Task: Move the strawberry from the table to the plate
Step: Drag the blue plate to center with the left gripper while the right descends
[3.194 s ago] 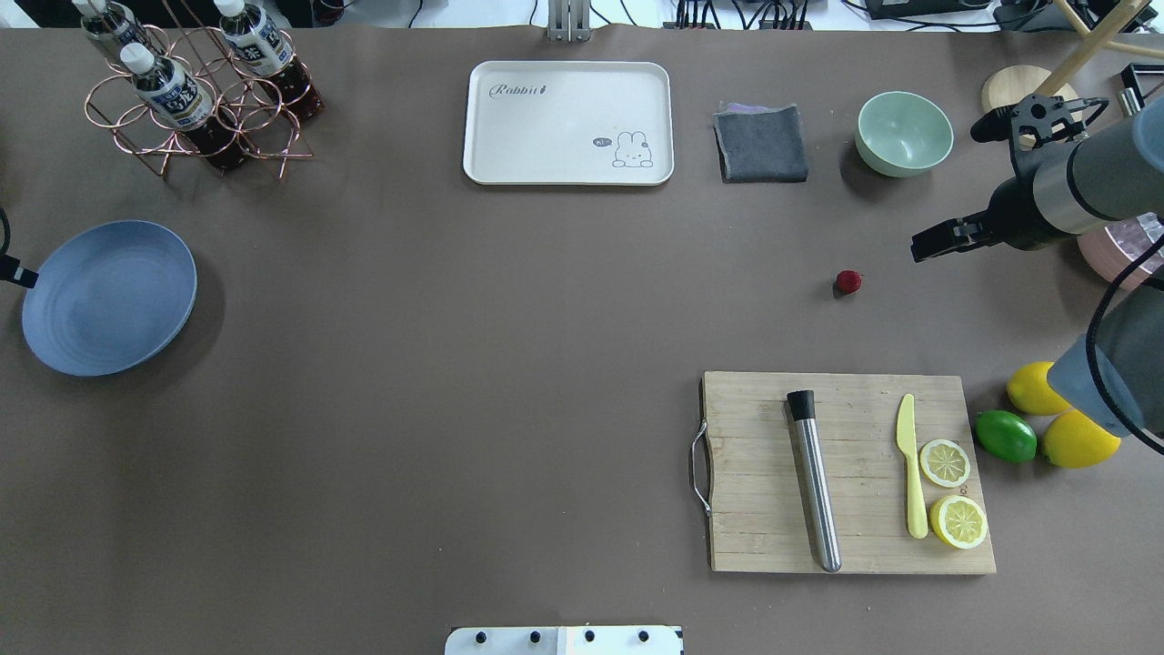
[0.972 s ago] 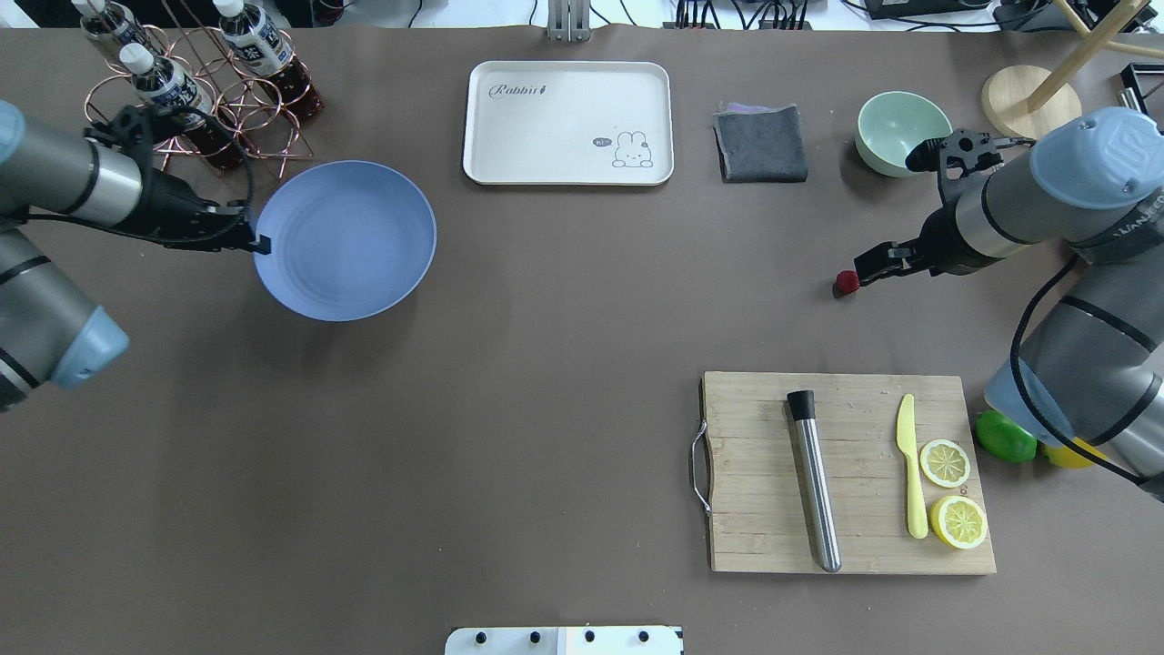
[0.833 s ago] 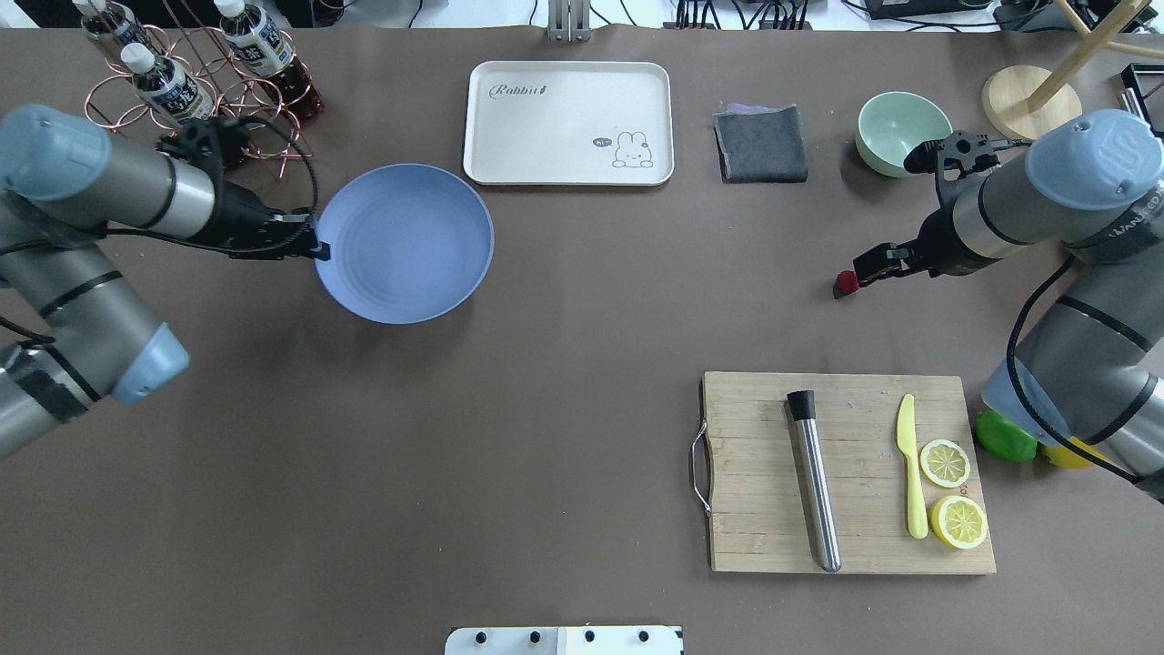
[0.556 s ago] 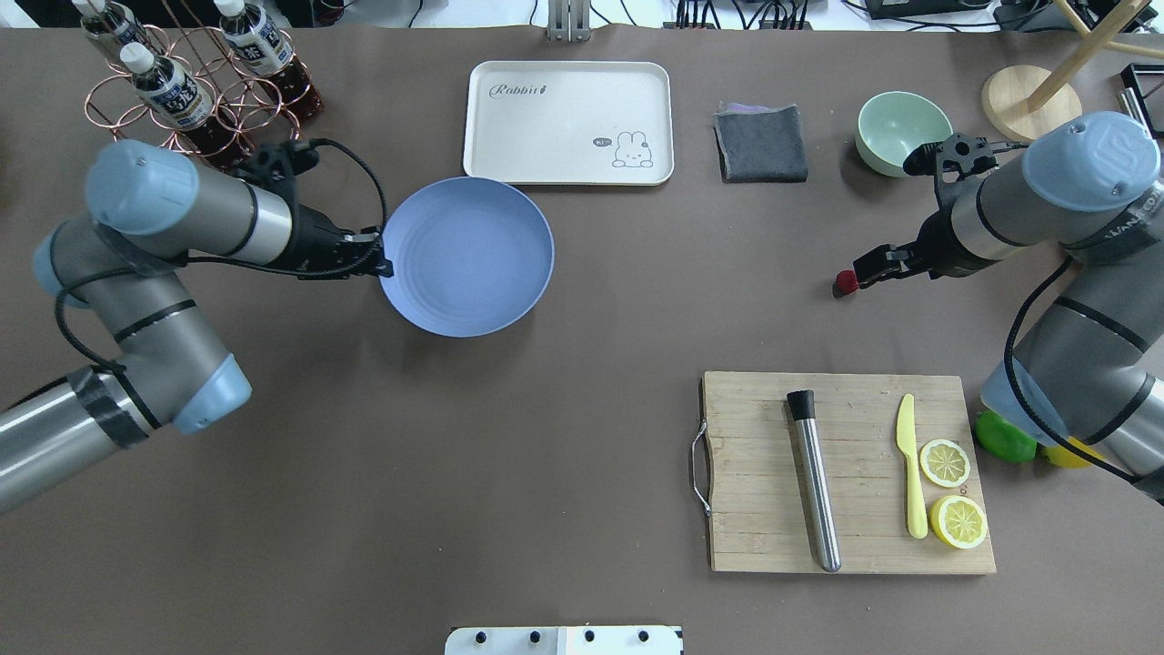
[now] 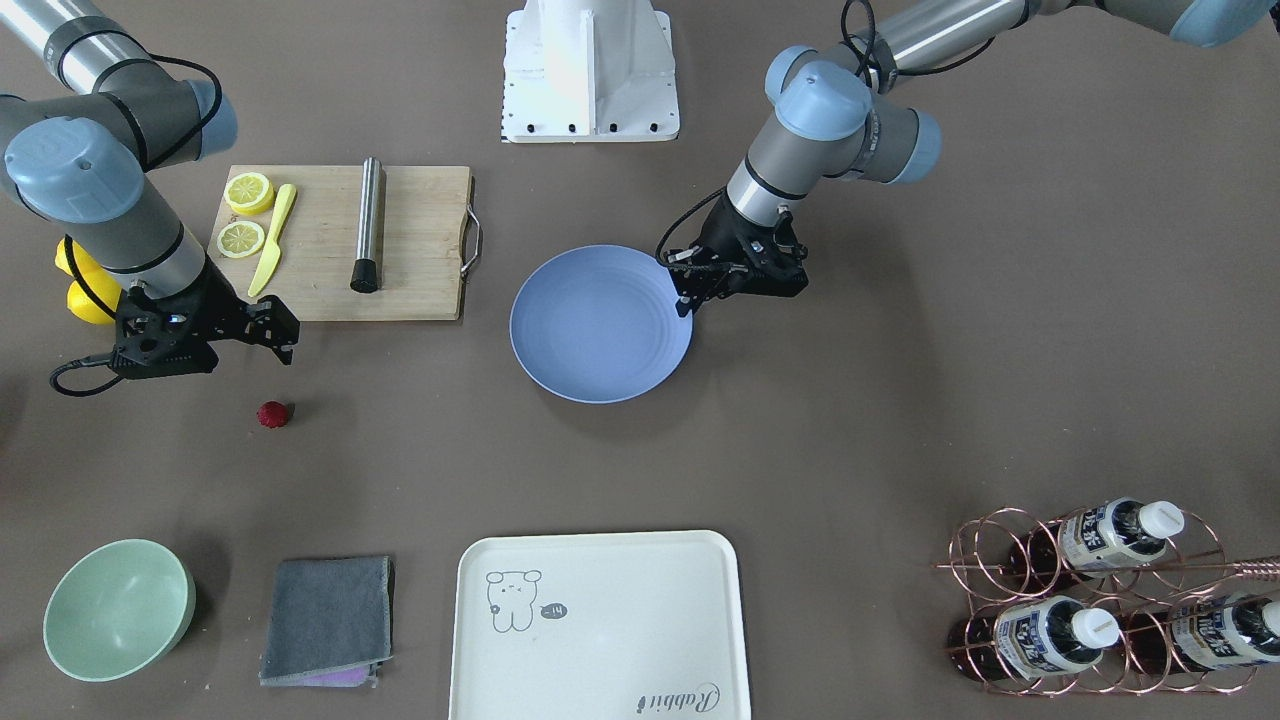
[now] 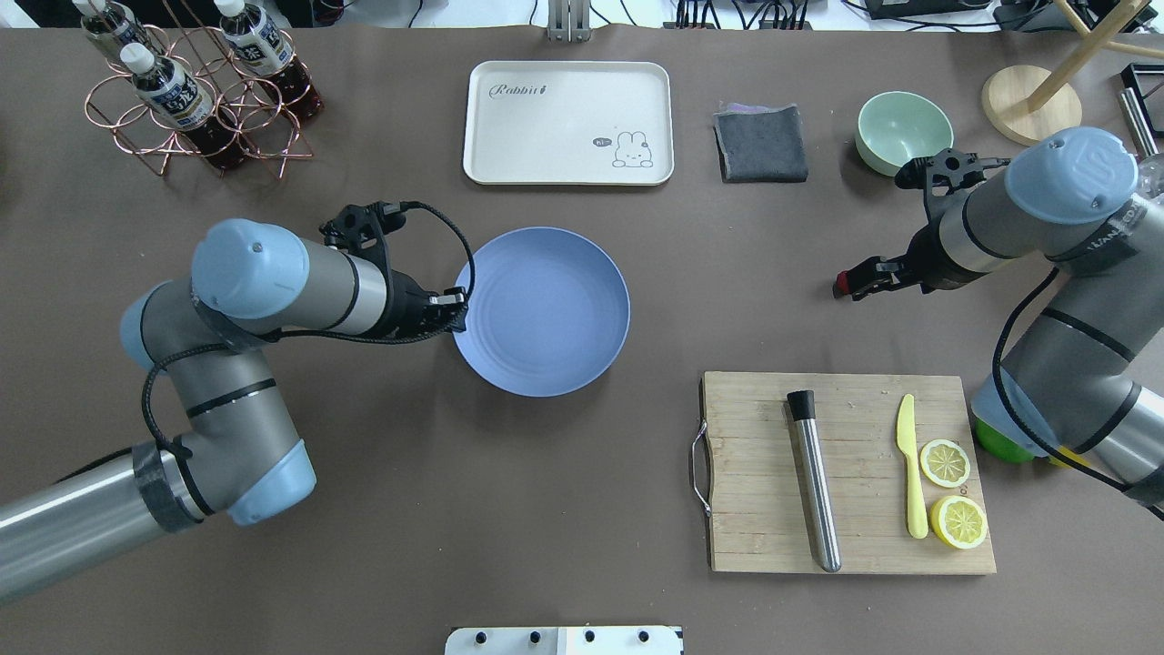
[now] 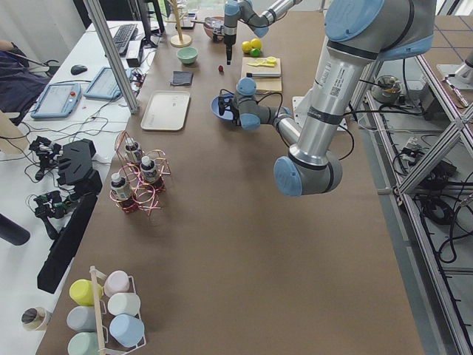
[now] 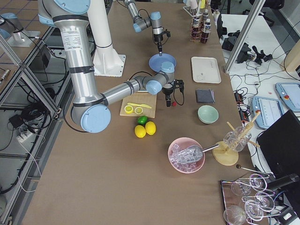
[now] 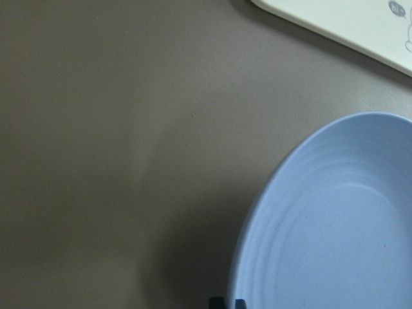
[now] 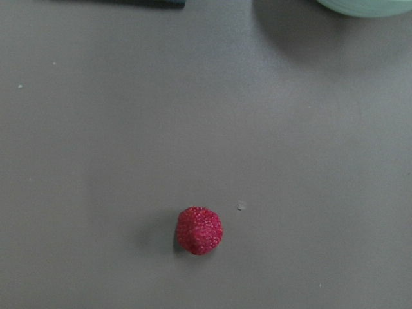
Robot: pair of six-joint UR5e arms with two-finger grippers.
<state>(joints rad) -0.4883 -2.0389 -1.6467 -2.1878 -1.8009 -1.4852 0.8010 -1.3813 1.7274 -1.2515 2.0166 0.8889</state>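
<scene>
A grey-brown table [image 6: 564, 509] fills the overhead view. Along its far edge stand a copper rack of bottles [image 6: 195, 91] at the left, a cream tray [image 6: 568, 123], a folded grey cloth [image 6: 762, 144] and a pale green bowl [image 6: 903, 132]. A wooden cutting board [image 6: 850, 473] lies near and to the right, carrying a steel rod [image 6: 816, 487], a yellow knife [image 6: 911, 464] and two lemon slices [image 6: 951, 491].

The blue plate [image 6: 555, 318] is near the middle of the table. The left gripper [image 6: 457, 307] is clamped on its left rim. Whether the plate rests on the table or hangs just above it cannot be told.

The strawberry [image 5: 272, 413] lies on the bare table, well to the right of the plate, between the bowl and the board. The right gripper [image 6: 846, 284] hovers over it with its jaws apart, holding nothing. The right wrist view shows the berry lying free.
</scene>
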